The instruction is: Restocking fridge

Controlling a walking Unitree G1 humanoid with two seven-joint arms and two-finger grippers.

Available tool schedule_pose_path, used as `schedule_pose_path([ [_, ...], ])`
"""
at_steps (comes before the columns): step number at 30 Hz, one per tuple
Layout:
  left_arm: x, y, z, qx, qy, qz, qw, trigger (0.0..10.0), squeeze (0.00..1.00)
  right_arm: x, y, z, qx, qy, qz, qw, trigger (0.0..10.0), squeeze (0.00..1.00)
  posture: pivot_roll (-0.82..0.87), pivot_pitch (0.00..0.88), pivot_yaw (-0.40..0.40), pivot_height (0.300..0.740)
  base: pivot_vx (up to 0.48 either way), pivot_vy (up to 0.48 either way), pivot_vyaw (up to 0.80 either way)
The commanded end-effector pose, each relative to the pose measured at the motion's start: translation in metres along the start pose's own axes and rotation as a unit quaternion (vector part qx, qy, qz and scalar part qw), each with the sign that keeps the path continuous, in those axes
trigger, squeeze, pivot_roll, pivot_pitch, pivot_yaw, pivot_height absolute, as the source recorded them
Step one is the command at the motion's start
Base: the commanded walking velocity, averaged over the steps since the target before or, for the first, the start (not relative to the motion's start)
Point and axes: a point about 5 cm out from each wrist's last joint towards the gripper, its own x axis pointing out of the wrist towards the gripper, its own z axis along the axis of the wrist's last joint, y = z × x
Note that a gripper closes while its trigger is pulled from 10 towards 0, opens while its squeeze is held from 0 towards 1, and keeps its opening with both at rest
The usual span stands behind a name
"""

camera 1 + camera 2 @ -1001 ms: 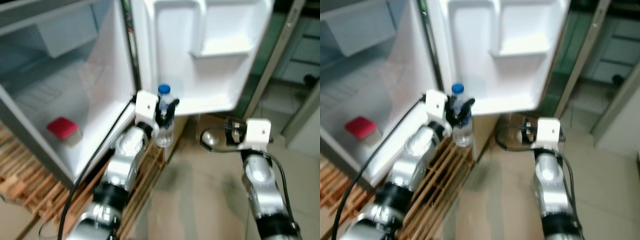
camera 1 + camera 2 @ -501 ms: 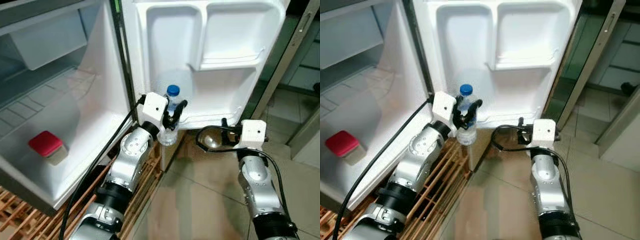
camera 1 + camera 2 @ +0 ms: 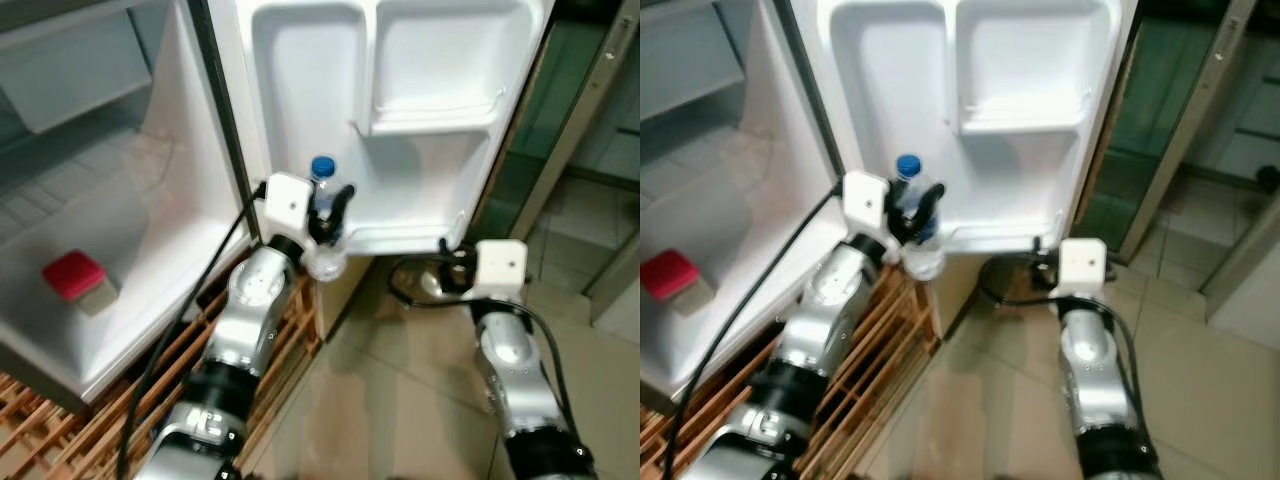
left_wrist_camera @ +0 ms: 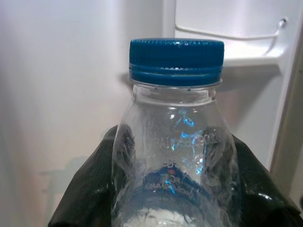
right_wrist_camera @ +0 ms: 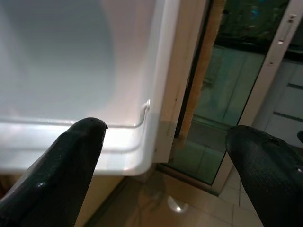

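Loading step: left claw (image 3: 328, 212) pinches the bottle (image 3: 322, 225) just before the door (image 3: 420, 110)'s bottom shelf; next, lift it over the rail. Right claw (image 5: 165, 161) spread, beside the door's corner.

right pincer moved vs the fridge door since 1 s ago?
Yes. The right pincer, open, has come up to the bottom corner of the fridge door; a second ago it hung lower, off that edge.

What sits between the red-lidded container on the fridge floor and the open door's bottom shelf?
The left gripper, shut on the water bottle, by the hinge edge; seen in the left eye view.
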Motion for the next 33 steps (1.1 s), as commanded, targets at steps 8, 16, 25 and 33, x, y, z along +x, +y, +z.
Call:
schedule_pose_path([
  [8, 0.008, 0.004, 0.002, 0.030, 0.000, 0.015, 0.999, 10.0, 0.00, 0.002, 0.006, 0.006, 0.009, -0.014, 0.015, 1.000, 10.0, 0.02, -0.16, 0.000, 0.044, 0.740, 0.000, 0.000, 0.36],
  [16, 0.035, 0.009, 0.018, 0.023, -0.023, 0.032, 0.999, 10.0, 0.00, 0.003, 0.015, 0.009, 0.016, -0.025, 0.033, 0.999, 10.0, 0.01, -0.17, 0.000, 0.050, 0.740, 0.000, 0.000, 0.00],
  [25, 0.054, -0.018, 0.041, -0.008, -0.075, -0.020, 0.997, 10.0, 0.00, -0.008, 0.017, 0.012, 0.014, -0.034, 0.049, 0.998, 10.0, 0.02, -0.24, 0.000, 0.066, 0.740, 0.000, 0.000, 0.00],
  [33, 0.058, -0.055, 0.028, 0.068, -0.095, -0.019, 0.993, 10.0, 0.00, -0.034, -0.008, 0.006, -0.007, -0.007, 0.043, 0.999, 10.0, 0.02, -0.37, 0.000, 0.024, 0.740, 0.000, 0.000, 0.00],
])
